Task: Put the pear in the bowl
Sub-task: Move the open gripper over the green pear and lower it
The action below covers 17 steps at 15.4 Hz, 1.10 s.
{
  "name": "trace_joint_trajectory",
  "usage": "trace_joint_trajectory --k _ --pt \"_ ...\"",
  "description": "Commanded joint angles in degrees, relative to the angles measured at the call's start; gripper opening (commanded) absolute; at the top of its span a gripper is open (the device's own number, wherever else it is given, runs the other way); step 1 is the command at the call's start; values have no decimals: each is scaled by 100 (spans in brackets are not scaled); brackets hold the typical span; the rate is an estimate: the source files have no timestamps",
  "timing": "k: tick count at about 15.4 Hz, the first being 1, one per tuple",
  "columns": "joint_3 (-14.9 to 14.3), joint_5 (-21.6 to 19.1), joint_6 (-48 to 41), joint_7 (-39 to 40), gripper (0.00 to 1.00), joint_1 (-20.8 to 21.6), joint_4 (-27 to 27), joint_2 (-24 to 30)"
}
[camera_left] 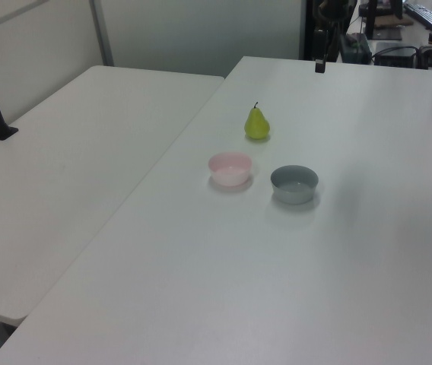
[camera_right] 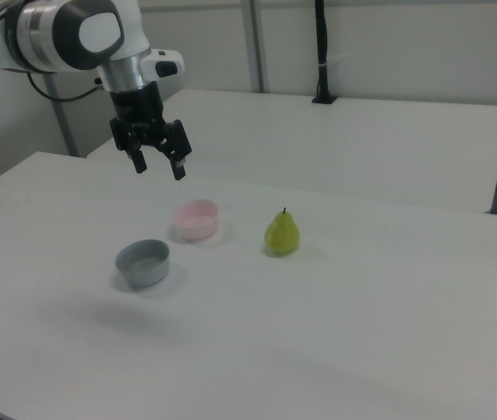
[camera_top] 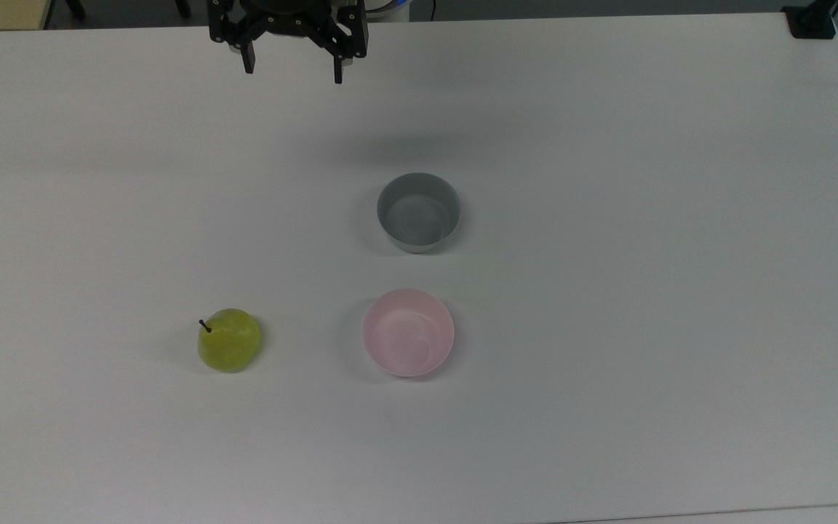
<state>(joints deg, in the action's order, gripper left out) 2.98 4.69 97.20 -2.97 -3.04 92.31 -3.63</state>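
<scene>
Top view puts the claw (camera_top: pixel 293 73) at the far edge of the tabletop (camera_top: pixel 644 306), fingers spread apart and holding nothing, well away from everything. The pear (camera_top: pixel 229 339) stands upright at the top view's near left, free on all sides for a grasp. The pink bowl (camera_top: pixel 409 332) sits near it on its right, the grey bowl (camera_top: pixel 418 212) behind.
</scene>
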Motion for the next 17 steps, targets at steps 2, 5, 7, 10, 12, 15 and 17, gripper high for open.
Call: trace_joint_trajectory --k 2,5,7,10,12,15,17 --pt "1 41 291 534 100 -249 111 47" --pt "1 41 553 614 100 -416 111 -128" --pt "1 50 817 614 100 -522 111 -321" --pt "1 50 1309 736 100 -724 111 -620" --pt "1 59 1652 842 100 -768 111 -883" --pt "-8 59 2152 842 100 -768 103 -1227" --pt "-8 50 2548 842 100 -777 94 -1403"
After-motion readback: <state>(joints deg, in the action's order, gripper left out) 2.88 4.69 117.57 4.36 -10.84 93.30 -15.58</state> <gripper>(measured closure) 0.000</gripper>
